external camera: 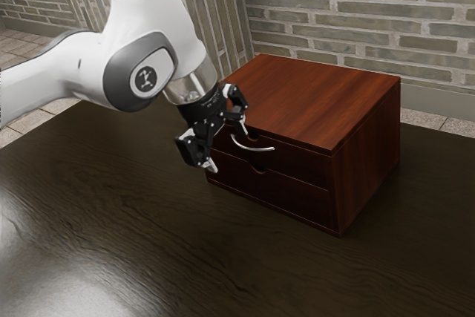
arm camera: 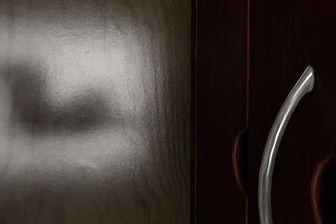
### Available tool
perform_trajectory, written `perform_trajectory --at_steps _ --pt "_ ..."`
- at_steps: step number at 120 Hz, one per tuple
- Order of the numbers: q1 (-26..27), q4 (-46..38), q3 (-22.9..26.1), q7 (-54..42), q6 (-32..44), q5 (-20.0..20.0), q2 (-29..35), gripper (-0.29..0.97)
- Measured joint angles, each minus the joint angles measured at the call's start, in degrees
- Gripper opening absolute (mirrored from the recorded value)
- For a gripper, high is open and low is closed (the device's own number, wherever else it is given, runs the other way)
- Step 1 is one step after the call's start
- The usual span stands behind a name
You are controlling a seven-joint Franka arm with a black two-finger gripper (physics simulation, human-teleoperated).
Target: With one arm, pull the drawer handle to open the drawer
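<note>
My black two-finger gripper hung spread at nine o'clock of the curved silver handle. It looked stiff and slick, so I judged its middle the best hold.

A dark, glossy wooden desk with visible grain takes up the foreground, and pale patches of light reflect near its front-left corner. Behind its far edge stands a brick wall of grey-tan horizontal courses, with a panel of upright bricks beside it. Pale floor tiles show beyond the desk's left edge.
</note>
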State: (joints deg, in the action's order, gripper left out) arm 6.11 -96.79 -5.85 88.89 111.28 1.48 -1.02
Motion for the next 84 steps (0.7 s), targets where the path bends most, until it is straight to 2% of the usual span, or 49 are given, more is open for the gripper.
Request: perform_trajectory --at_steps 22,46,84 --pt "-0.21 -0.84 -0.03 -0.43 0.99 0.16 -0.29 0.68" --pt "-0.64 -0.89 -0.06 -0.80 2.18 -0.17 -0.80 0.56" --pt "-1.89 -0.38 -0.34 -2.06 3.36 -0.11 -2.80 0.51"
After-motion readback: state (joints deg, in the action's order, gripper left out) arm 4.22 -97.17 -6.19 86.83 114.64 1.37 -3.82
